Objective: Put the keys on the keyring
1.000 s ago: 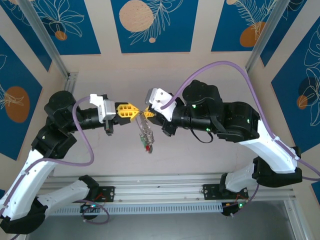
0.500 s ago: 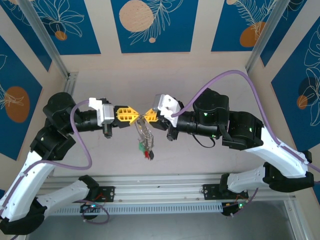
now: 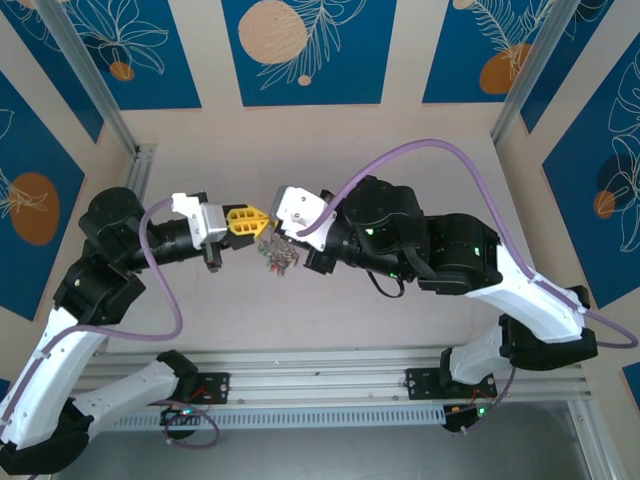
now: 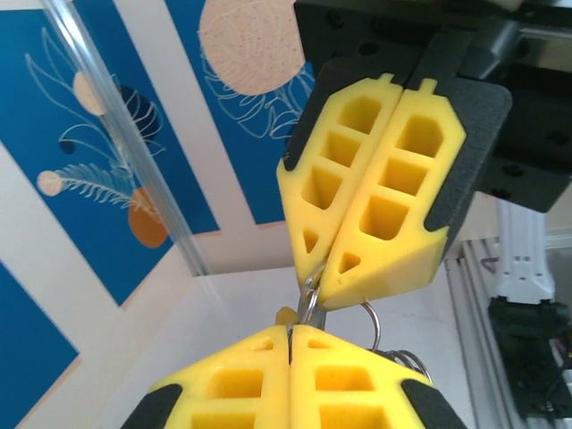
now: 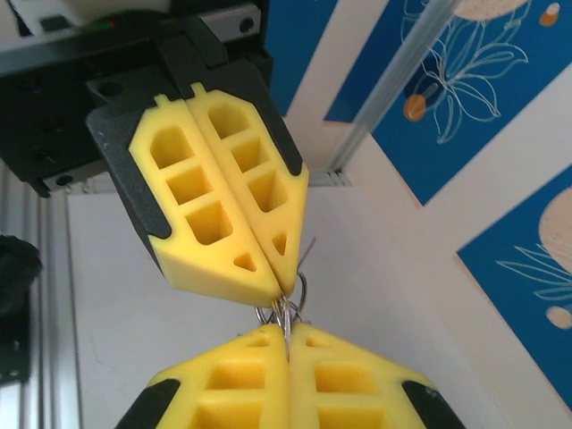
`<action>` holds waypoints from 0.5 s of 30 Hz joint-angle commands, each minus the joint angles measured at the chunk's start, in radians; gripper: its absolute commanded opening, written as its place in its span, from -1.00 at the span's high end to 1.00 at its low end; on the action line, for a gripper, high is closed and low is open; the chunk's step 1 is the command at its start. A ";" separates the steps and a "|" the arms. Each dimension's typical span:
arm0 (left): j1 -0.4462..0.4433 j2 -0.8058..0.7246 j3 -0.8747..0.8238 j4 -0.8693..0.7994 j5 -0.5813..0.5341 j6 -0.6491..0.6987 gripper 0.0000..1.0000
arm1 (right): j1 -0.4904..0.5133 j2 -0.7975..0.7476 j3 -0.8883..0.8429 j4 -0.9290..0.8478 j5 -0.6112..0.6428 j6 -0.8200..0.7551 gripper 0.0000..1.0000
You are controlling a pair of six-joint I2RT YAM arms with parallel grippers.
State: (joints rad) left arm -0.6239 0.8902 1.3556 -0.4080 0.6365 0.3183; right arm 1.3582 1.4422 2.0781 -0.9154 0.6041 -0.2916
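High above the table my two yellow-padded grippers meet tip to tip. My left gripper [image 3: 258, 220] [image 4: 290, 329] is shut, and a small yellowish-gold loop of the keys [image 4: 284, 315] pokes out at its seam. My right gripper [image 4: 317, 288] [image 5: 288, 332] is shut on thin grey wire of the keyring [image 4: 309, 302] [image 5: 300, 288]. More grey loops [image 4: 374, 323] curl beside the tips. The bunch of small keys and coloured tags [image 3: 275, 252] hangs just under the meeting point. In the top view the white wrist housing [image 3: 297, 208] hides the right fingers.
The pale table [image 3: 300, 300] lies well below the grippers. An aluminium rail [image 3: 330, 365] runs along the near edge above the arm bases. Blue patterned wall panels [image 3: 300, 50] and metal corner posts [image 3: 95, 85] close off the back and sides.
The right arm has pushed left and the left gripper drew back slightly, so the tips now touch. The hanging keys and tags have swung up into a tight bunch under them.
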 commanded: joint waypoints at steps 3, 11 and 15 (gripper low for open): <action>-0.006 0.026 0.022 -0.077 -0.058 0.065 1.00 | 0.009 -0.001 0.049 0.067 -0.042 0.023 0.80; -0.007 0.026 0.001 -0.064 -0.046 0.072 1.00 | -0.176 -0.095 -0.013 0.098 -0.398 0.244 0.65; -0.007 0.015 -0.012 -0.039 -0.031 0.056 1.00 | -0.192 -0.093 -0.028 0.078 -0.373 0.249 0.69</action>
State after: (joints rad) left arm -0.6270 0.9318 1.3418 -0.4957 0.5930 0.3756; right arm 1.1702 1.3510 2.0624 -0.8661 0.2943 -0.0937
